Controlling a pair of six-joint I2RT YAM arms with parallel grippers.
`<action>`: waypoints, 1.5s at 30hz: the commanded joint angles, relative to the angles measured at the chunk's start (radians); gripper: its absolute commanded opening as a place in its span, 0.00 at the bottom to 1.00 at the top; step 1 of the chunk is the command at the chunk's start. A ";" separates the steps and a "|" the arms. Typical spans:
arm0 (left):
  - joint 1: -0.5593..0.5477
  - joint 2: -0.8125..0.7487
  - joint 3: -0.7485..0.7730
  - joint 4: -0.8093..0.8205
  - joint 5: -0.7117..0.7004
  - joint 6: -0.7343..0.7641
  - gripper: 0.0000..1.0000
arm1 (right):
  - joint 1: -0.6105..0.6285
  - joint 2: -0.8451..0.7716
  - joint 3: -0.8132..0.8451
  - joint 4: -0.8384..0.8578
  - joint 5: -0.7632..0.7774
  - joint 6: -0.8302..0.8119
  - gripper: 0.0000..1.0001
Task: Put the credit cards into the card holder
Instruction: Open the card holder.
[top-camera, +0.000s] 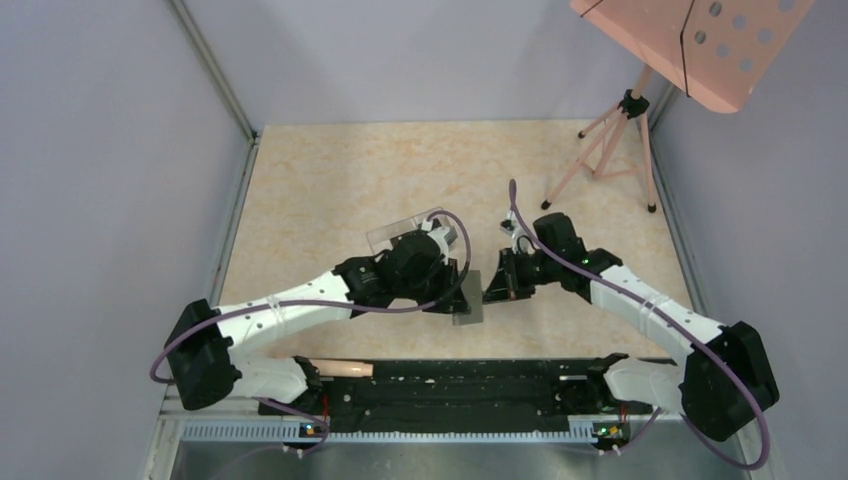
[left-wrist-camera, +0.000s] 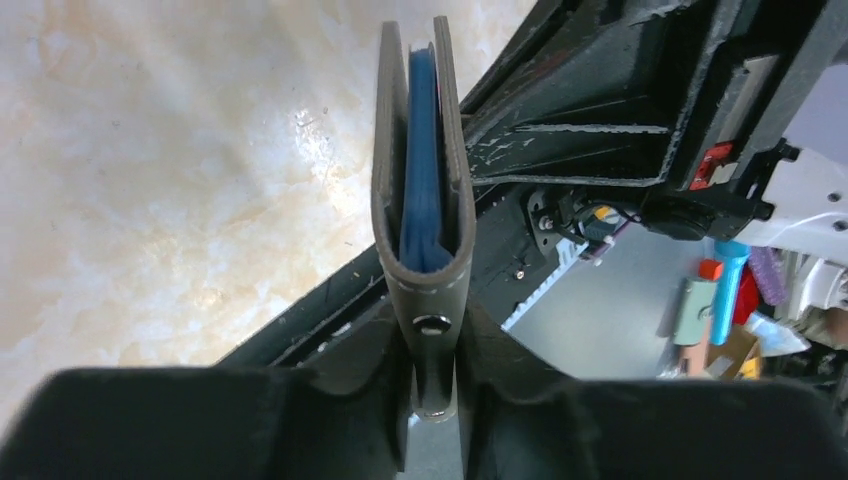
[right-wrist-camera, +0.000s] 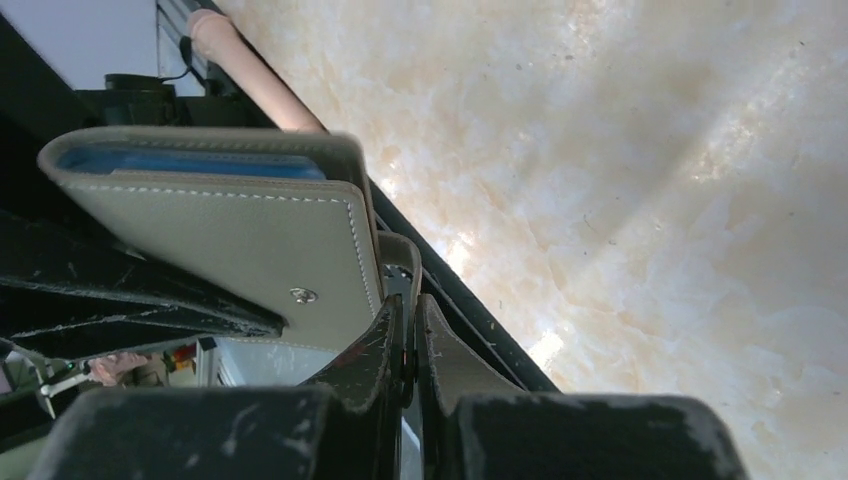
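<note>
Gray card holder (top-camera: 467, 303) is hanging edge-on above the worktop (top-camera: 350, 180).
Your left pincer (left-wrist-camera: 433, 370) is pinching its snap end; your right pincer (right-wrist-camera: 408, 335), just right of it, is squeezing its side tab.

The left arm (top-camera: 290, 305) and the right arm (top-camera: 640, 300) both reach forward from their bases and bend inward at the elbow. Their wrists meet near the middle, tips facing each other and almost touching. The left end effector (left-wrist-camera: 435, 375) has its fingers clamped on one end of the card holder (left-wrist-camera: 425, 200), holding it up on edge. The right end effector (right-wrist-camera: 410, 335) has its fingers drawn nearly together with only a sliver between them, pinching the card holder's thin side tab.
</note>
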 joint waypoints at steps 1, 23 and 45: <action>-0.003 -0.083 -0.007 -0.020 -0.127 0.015 0.44 | -0.005 -0.063 0.088 0.050 -0.101 -0.044 0.00; -0.003 -0.611 -0.113 0.058 -0.422 0.414 0.99 | -0.006 -0.032 0.452 -0.117 -0.517 -0.315 0.00; -0.003 -0.379 -0.125 0.445 0.160 0.944 0.98 | -0.004 -0.007 0.427 -0.115 -0.743 -0.295 0.00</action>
